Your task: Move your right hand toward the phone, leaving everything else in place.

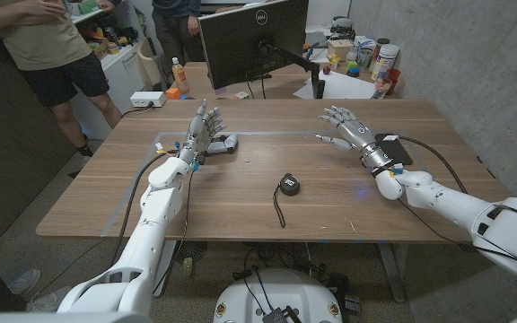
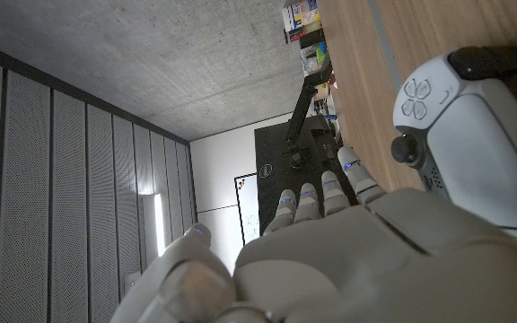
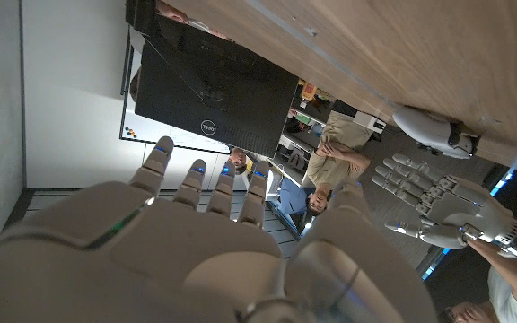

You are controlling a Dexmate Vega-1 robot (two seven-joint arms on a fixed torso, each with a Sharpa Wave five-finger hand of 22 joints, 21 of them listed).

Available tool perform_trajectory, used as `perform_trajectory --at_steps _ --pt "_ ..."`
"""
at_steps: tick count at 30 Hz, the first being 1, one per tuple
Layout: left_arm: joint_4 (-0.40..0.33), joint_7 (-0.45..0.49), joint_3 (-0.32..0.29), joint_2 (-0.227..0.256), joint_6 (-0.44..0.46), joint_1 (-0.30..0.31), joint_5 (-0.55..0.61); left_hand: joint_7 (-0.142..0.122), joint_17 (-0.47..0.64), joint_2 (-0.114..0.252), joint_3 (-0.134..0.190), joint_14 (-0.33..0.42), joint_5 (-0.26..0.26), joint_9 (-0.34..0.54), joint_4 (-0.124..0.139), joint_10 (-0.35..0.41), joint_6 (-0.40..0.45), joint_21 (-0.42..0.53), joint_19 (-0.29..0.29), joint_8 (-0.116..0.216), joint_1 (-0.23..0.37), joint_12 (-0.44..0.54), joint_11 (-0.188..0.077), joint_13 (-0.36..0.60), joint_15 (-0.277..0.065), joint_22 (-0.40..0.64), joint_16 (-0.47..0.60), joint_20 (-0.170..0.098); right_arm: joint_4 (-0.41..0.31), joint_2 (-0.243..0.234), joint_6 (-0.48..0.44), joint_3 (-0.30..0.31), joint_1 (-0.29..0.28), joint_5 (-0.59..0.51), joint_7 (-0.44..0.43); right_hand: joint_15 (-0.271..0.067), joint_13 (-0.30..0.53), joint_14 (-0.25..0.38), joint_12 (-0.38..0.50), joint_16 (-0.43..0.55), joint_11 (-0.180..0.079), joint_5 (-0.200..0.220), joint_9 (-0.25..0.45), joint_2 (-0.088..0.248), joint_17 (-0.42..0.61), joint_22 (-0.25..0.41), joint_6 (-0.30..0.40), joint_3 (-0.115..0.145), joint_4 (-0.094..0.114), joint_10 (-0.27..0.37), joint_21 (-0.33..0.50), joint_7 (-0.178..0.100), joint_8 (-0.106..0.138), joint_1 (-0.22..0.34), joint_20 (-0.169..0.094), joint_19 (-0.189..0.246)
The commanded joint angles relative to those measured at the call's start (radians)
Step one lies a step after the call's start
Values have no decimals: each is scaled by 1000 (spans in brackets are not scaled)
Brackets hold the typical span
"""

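Observation:
The black phone (image 1: 395,149) lies on the right part of the wooden table (image 1: 240,202), partly covered by my right wrist and a cable. My right hand (image 1: 346,126) is held just left of and beyond the phone, fingers spread and holding nothing; its palm also shows in the right wrist view (image 3: 196,251). My left hand (image 1: 202,131) stands upright with fingers apart at the left, close beside a white game controller (image 1: 226,142). In the left wrist view that hand (image 2: 375,260) sits next to the controller (image 2: 483,152) without gripping it.
A small black device with a strap (image 1: 287,186) lies mid-table. A Dell monitor (image 1: 252,40) stands behind the far edge, with clutter (image 1: 366,58) at the back right. Two people (image 1: 48,45) stand at the back left.

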Motion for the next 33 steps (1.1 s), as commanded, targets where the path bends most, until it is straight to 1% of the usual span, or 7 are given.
perform_trajectory --at_steps 1,5,10,17,18,24,33 --pt "-14 -4 4 0 -4 8 -3 88 4 35 -3 -1 6 4 -2 -2 -5 -3 4 3 2 4 8 3 6 5 4 4 25 -14 -125 0 -3 43 32 5 5 -8 -6 -2 1 3 3 -6 0 1 8 5 -6 -1 2 -6 0 1 4 0" --pt "-14 -5 5 0 -6 7 -3 88 3 35 -3 -1 6 4 -2 -2 -6 -3 4 2 2 4 7 3 7 5 4 3 24 -24 -136 -5 -6 52 41 4 5 -3 -4 0 -2 3 3 -5 0 1 32 6 -8 4 1 -4 8 2 4 3" --pt "-23 0 4 -1 -4 13 -2 88 4 34 -4 -1 6 4 -2 -1 -5 -3 4 2 1 5 9 3 7 5 4 4 28 -35 -144 -1 -11 70 41 6 5 3 -2 2 0 3 3 -5 0 1 32 6 -8 10 2 -4 7 2 4 6" --pt "-31 2 2 -3 -5 20 -3 88 4 34 -4 0 6 4 -2 -1 -4 -3 5 3 1 4 7 3 6 5 4 4 -15 -72 -179 27 -45 101 49 6 5 8 -1 4 0 3 4 -5 0 1 30 6 -9 12 3 0 5 2 5 13" --pt "-31 1 2 -2 -5 20 -3 88 4 34 -5 0 6 4 -2 -1 -4 -3 5 3 1 4 7 3 6 5 4 4 -21 -75 -191 33 -51 107 52 7 5 9 0 4 4 2 4 -6 0 2 30 6 -9 14 4 0 4 2 5 14" --pt "-27 -4 3 -3 -8 17 -5 88 3 33 -5 0 5 4 -2 -2 -4 -4 5 3 1 4 7 3 7 5 4 4 -9 -83 -224 53 -69 132 59 7 5 15 0 5 4 2 4 -7 0 2 36 5 -10 16 6 2 6 1 5 22" --pt "-22 -7 6 -2 -9 11 -4 88 4 33 -6 -1 5 4 -2 -1 -5 -4 6 3 1 4 8 3 6 5 4 4 47 -79 -236 50 -60 151 65 10 5 20 -1 6 10 2 4 -11 0 2 36 3 -11 16 7 6 4 -1 5 29"
